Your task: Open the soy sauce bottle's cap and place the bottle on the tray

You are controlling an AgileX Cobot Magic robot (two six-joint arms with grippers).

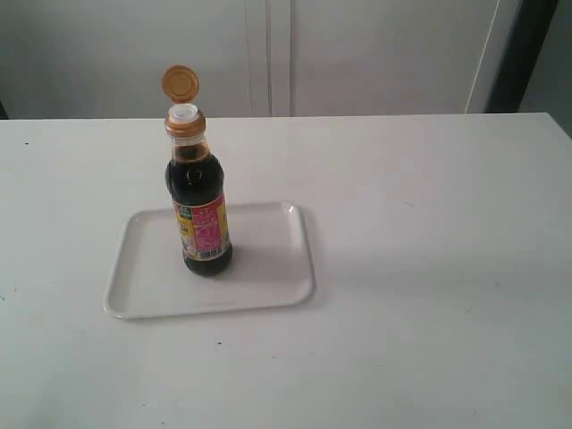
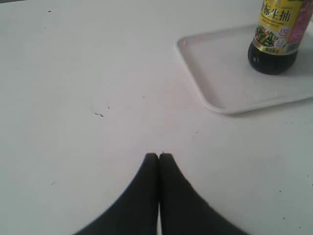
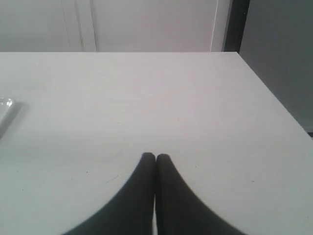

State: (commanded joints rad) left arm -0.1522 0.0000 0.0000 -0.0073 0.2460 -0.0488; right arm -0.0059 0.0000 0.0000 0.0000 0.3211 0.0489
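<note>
The soy sauce bottle (image 1: pixel 200 210) stands upright on the white tray (image 1: pixel 268 277), toward the tray's left half. Its gold-orange cap (image 1: pixel 180 83) is flipped up and back on its hinge, and the white spout (image 1: pixel 184 113) shows beneath it. The left wrist view catches the bottle's lower part (image 2: pixel 277 36) on the tray (image 2: pixel 220 83). My left gripper (image 2: pixel 158 155) is shut with nothing in it, over bare table away from the tray. My right gripper (image 3: pixel 155 156) is also shut and empty, well apart from the tray, whose corner (image 3: pixel 6 105) just shows. Neither arm appears in the exterior view.
The white table (image 1: pixel 429 223) ends at a far edge before a pale wall with cabinet panels (image 1: pixel 268 54). In the right wrist view the table's side edge (image 3: pixel 274 98) borders a grey wall panel.
</note>
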